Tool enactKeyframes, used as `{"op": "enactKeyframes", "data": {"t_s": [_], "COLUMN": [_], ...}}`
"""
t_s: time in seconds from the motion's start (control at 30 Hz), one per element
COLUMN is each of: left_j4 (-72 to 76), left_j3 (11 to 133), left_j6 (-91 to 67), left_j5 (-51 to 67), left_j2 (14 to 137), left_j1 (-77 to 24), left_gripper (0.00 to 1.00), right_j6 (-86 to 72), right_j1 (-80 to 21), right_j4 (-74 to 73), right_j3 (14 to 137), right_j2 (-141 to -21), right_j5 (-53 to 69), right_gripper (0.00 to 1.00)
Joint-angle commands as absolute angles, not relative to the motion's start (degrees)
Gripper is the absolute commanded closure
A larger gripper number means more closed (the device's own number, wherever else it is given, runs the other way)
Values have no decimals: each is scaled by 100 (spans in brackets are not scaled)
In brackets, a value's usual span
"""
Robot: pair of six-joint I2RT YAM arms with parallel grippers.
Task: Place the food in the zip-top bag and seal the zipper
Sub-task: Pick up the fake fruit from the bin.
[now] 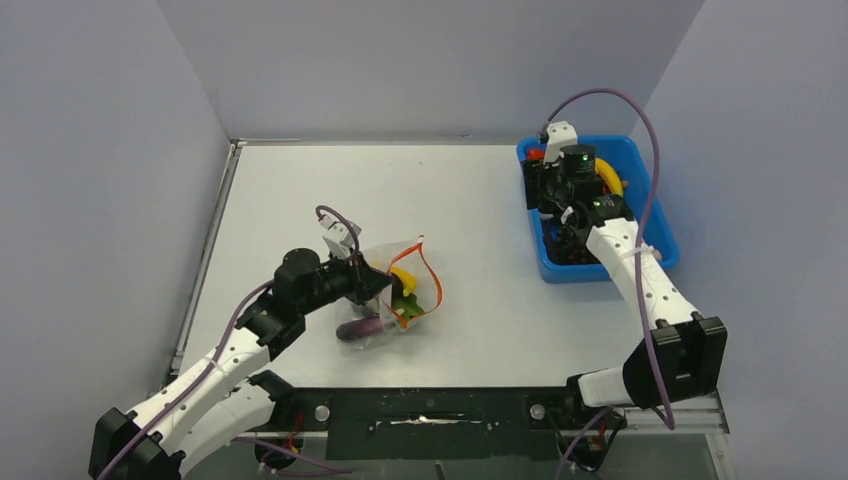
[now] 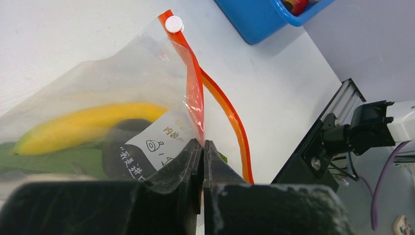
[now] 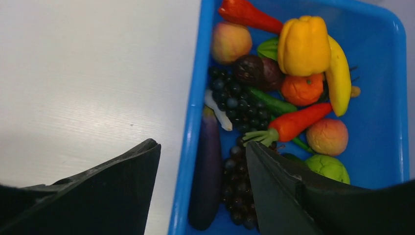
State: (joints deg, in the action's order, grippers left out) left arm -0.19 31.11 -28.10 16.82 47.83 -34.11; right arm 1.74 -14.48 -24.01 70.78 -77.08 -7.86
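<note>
The left gripper [image 2: 202, 145] is pinching the zip-top bag [image 2: 117, 78], its jaws pressed tight together on the clear plastic right at the foot of the orange-red zipper [image 2: 195, 93]. The bag is lying mid-table [image 1: 300, 200]. The zipper is gaping, one strip standing upright and the other curving away beside it. Inside the bag a yellow banana [image 2: 83, 125] is lying on a long green pod [image 2: 49, 159], and a purple aubergine [image 1: 362, 327] is showing at the bag's near corner. Well apart from all this, the right gripper [image 3: 201, 145] is hanging over the wall of the blue bin [image 3: 193, 98], fingers spread wide and holding nothing. In the bin a yellow bell pepper [image 3: 303, 44], an orange [image 3: 302, 89], a red chilli [image 3: 298, 122] and dark grapes [image 3: 235, 98] are lying heaped together.
</note>
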Motion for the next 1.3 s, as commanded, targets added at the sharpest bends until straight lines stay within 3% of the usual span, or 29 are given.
{"op": "enactKeyframes", "data": {"t_s": [0.0,0.43,0.7,1.13,1.27], "left_j4": [526,794,890,1543,1398], "left_j3": [3361,3614,3593,3587,3564], "left_j6": [-2201,-1285,-1117,-1415,-1449], "left_j5": [1939,2313,2663,3139,2947], "left_j2": [4780,5276,5541,5565,5572], "left_j1": [-3441,-3473,-3519,-3703,-3732], "left_gripper": [100,100,100,100,100], "right_j6": [80,-28,-10,218,228], "right_j1": [-703,171,174,258,285], "right_j4": [-2019,-1781,-1599,-1590,-1549], "right_j3": [7367,8519,9140,9419,9457], "right_j2": [-8167,-10113,-11026,-11821,-11966], "right_j5": [-368,63,112,214,225], "right_gripper": [34,41,33,33,38]}}
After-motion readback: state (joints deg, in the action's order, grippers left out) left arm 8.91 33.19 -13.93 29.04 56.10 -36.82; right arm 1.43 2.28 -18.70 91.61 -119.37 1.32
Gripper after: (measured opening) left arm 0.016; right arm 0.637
